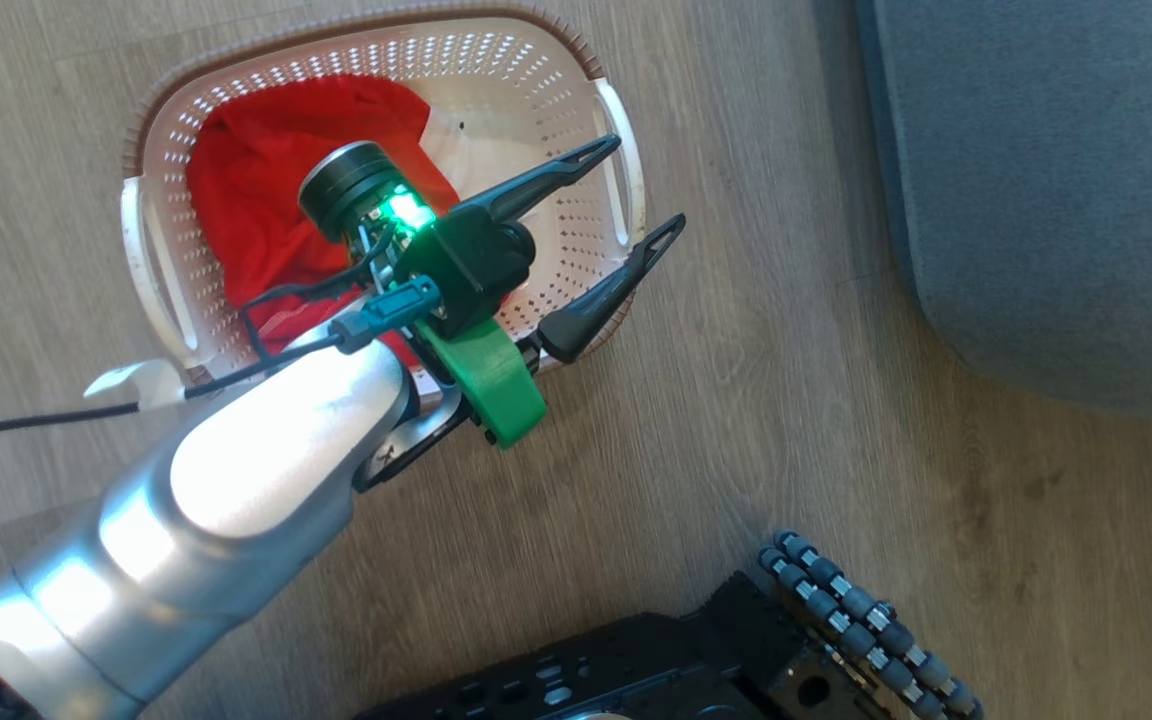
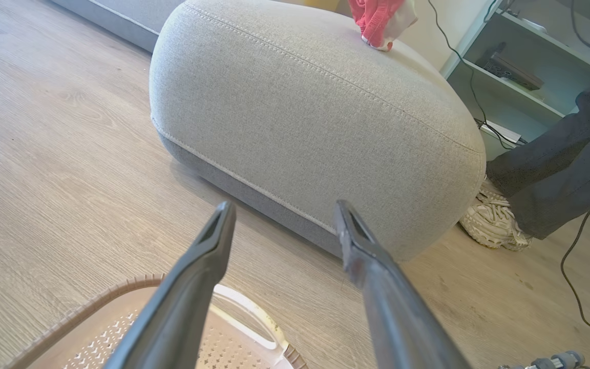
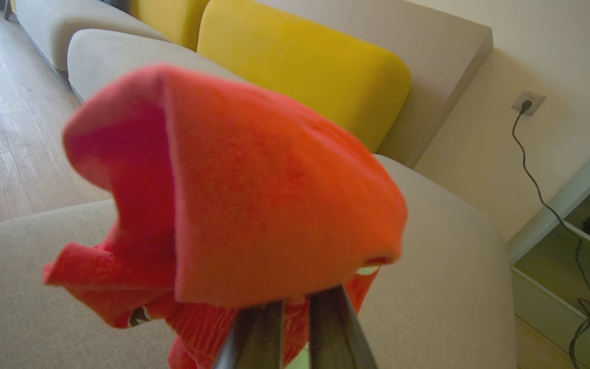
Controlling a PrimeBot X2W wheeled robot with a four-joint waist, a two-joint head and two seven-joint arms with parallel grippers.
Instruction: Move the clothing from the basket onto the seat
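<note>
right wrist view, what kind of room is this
Probably a living room: a sofa with yellow back cushions, wood-look flooring and a wall socket.

Surroundings. A pale wood-look plank floor [image 1: 736,430] lies under everything, and a thin dark cable [image 2: 571,277] curves across it at the right of the left wrist view. A person stands there, shown by a dark grey trouser leg [image 2: 566,164] and a pale laced shoe [image 2: 494,225] flat on the floor. Behind the leg, a pale open shelf unit [image 2: 520,92] carries a flat dark device [image 2: 512,69]. Right wrist view: a yellow back cushion [image 3: 305,72] rests against a beige backrest [image 3: 428,46], with a second yellow cushion [image 3: 172,20] beyond. On the cream wall [image 3: 566,46] is a socket [image 3: 528,101] with a plug, its dark cord [image 3: 546,200] trailing downward.
</note>
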